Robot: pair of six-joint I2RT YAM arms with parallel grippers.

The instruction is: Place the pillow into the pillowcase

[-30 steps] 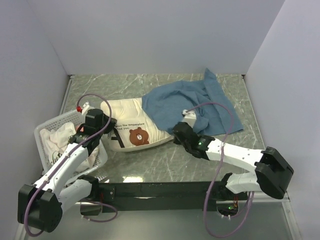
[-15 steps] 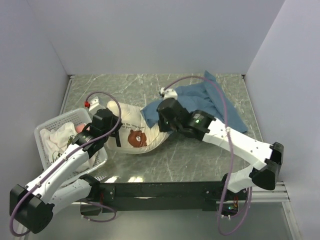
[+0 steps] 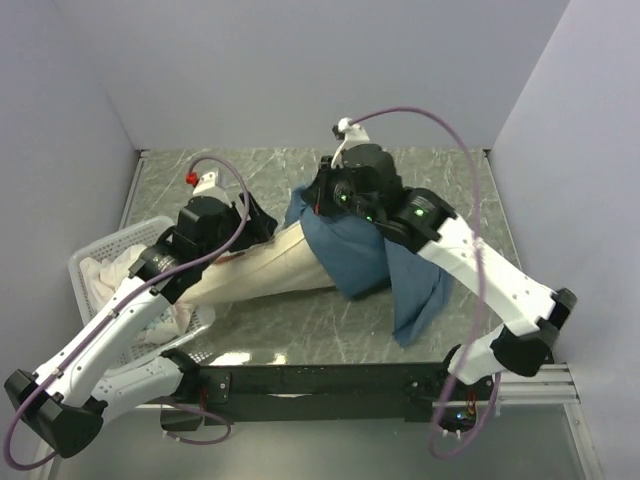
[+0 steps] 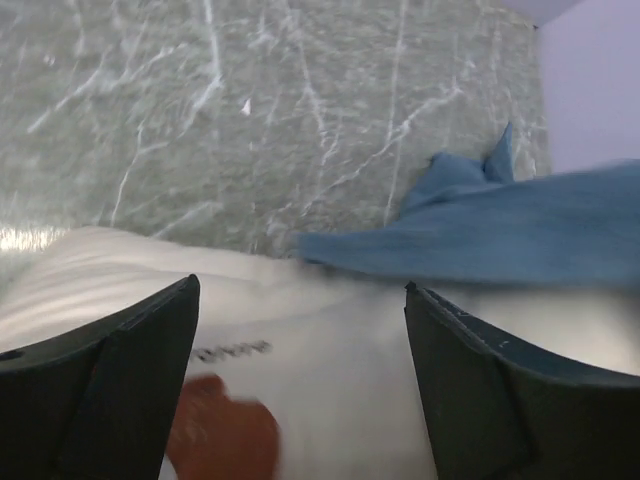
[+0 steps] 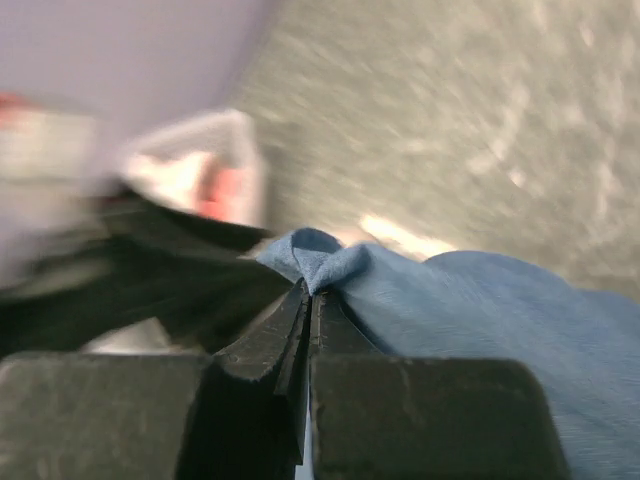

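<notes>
Table (image 3: 300, 170): hard grey-green slab with white marble veining, boxed in by plain pale walls (image 3: 300, 70).

Pillow (image 3: 262, 268): cream-white, soft and plump, a long rectangle lying on the table left of centre. It slants from beside the basket toward the middle. The left wrist view shows a line of small dark lettering on it and a blurred brown print (image 4: 225, 440) at the near end.

Pillowcase (image 3: 352, 255): thin blue woven cloth, limp and creased. It is draped over the right end of the pillow, with a long flap hanging down toward the near edge. Cannot tell whether the pillow end is inside the cloth or only under it.

Left gripper (image 3: 255, 218): black wedge-shaped fingers (image 4: 110, 390) spread wide, one on each side of the pillow's upper surface. Nothing is gripped. Contact with the pillow cannot be judged.

Right gripper (image 5: 308, 290): raised above the far end of the pillow, jaws pressed together on a bunched fold of the pillowcase's edge. This view is badly blurred.

Basket (image 3: 82, 265): white slotted plastic at the left edge, holding crumpled white cloth (image 3: 115, 275).
</notes>
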